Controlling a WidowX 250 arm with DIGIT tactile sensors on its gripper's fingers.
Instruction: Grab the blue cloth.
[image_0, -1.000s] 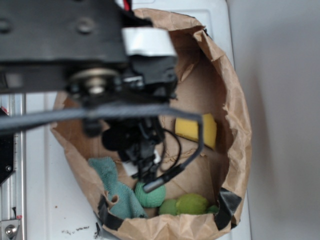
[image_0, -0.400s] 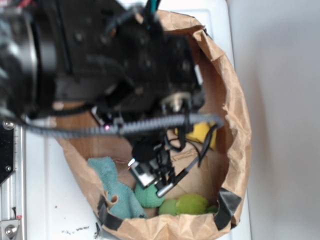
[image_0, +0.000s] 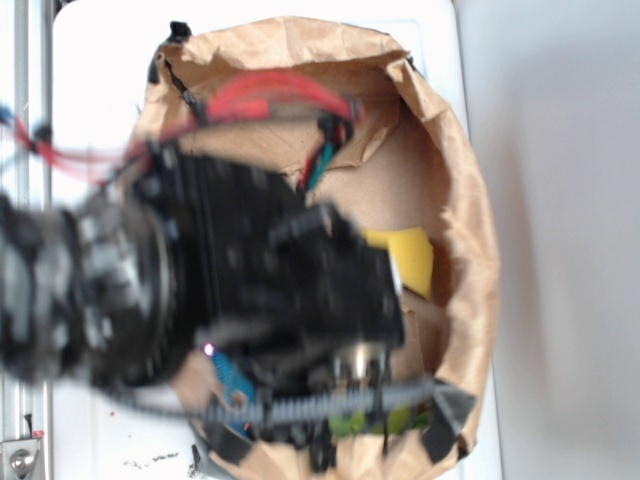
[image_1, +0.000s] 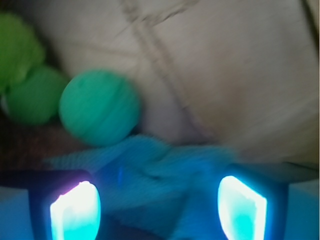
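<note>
Your exterior view looks steeply down from above into the paper bag (image_0: 470, 230), the arm close beneath it. Your wrist view sits low inside, close to the bag floor (image_1: 225, 75).

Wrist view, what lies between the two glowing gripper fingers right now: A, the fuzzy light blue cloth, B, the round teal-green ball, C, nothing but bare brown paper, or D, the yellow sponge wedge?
A: the fuzzy light blue cloth spreads across the gap between the open gripper and its fingers, while the round teal-green ball sits above the gap, outside it.
</note>
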